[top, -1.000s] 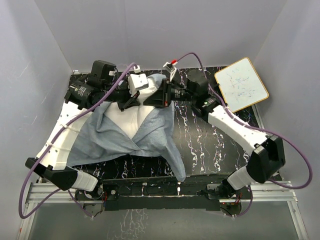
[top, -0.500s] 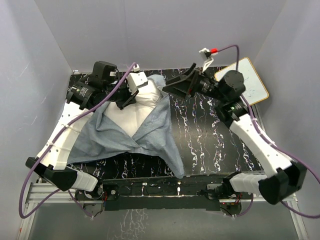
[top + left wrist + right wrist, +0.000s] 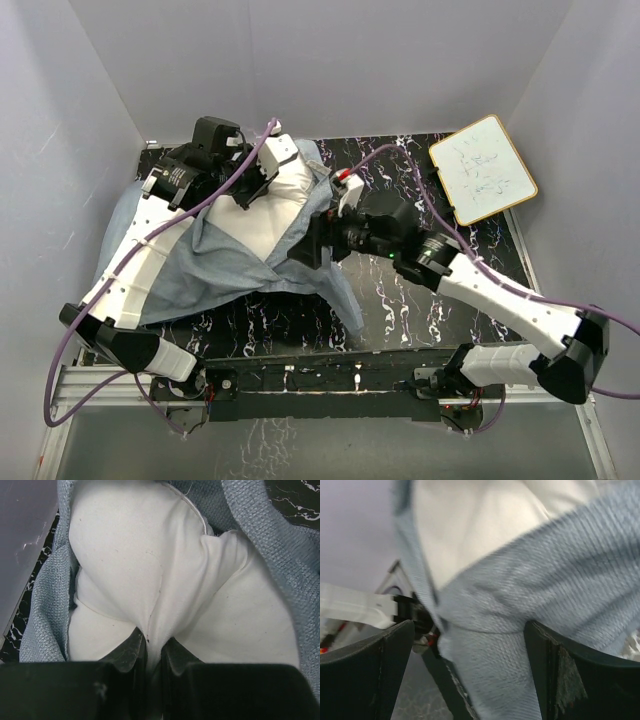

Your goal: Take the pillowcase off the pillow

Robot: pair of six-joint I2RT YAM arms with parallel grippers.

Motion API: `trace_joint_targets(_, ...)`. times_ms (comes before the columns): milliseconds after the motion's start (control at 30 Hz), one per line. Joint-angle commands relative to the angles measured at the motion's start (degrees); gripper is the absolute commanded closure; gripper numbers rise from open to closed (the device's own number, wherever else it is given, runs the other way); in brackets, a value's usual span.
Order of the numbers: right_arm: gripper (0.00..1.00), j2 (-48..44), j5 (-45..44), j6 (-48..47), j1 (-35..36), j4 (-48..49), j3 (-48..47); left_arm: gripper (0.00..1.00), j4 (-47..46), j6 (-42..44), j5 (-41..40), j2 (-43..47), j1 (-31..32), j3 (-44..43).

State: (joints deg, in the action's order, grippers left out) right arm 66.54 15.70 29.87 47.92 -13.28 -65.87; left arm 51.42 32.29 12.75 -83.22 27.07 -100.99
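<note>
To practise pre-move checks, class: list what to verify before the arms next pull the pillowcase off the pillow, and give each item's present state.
1. Left jaws shut on a pillow fold: ok.
2. Right jaws open, pillowcase edge between them: ok.
3. Right jaws closed on that cloth: not ok.
4. Pillow partly uncovered: ok.
5. Whiteboard apart from the cloth: ok.
6. Pillow's covered end free of snags: cannot tell.
</note>
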Motion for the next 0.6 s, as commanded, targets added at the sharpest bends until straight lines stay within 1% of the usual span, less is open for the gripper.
trace_joint_targets(0, 0.07, 1.52, -13.01, -3.59, 2.0, -5.25, 0.65, 1.0, -3.03, 0.09, -0.94, 1.37, -0.35, -4.14)
trace_joint_targets(67, 0.09, 1.07, -14.66, -3.44, 2.16, -4.62, 2.26, 1.0, -2.55, 0.54, -1.13, 1.61, -0.35, -4.23)
trace_joint_targets(100, 0.12, 0.6, -15.51, -3.3, 2.12, -4.04, 3.58, 1.0, -2.38, 0.77, -1.23, 1.72, -0.4, -4.32)
trace_joint_targets(233, 0.29, -1.65, -21.87, -2.22, 2.17, -4.06, 7.23, 1.0, -1.85, 1.1, -1.29, 2.25, -0.36, -4.77)
trace_joint_targets(367, 0.44, -3.58, -27.89, -1.61, 2.08, -4.54, 10.84, 1.0, -1.29, 0.93, -1.15, 2.27, -0.35, -6.26)
trace_joint_targets(467, 0.57, -4.62, -31.91, -0.94, 2.08, -6.08, 13.11, 1.0, -1.58, 1.36, -1.68, 2.7, -0.35, -6.78)
trace_joint_targets(500, 0.59, -5.07, -32.88, -0.59, 2.0, -6.65, 13.9, 1.0, -1.83, 1.61, -1.94, 2.98, -0.35, -6.67)
trace_joint_targets(567, 0.59, -6.07, -35.1, -0.06, 1.76, -7.81, 15.06, 1.0, -2.24, 1.93, -2.27, 3.53, -0.31, -6.21)
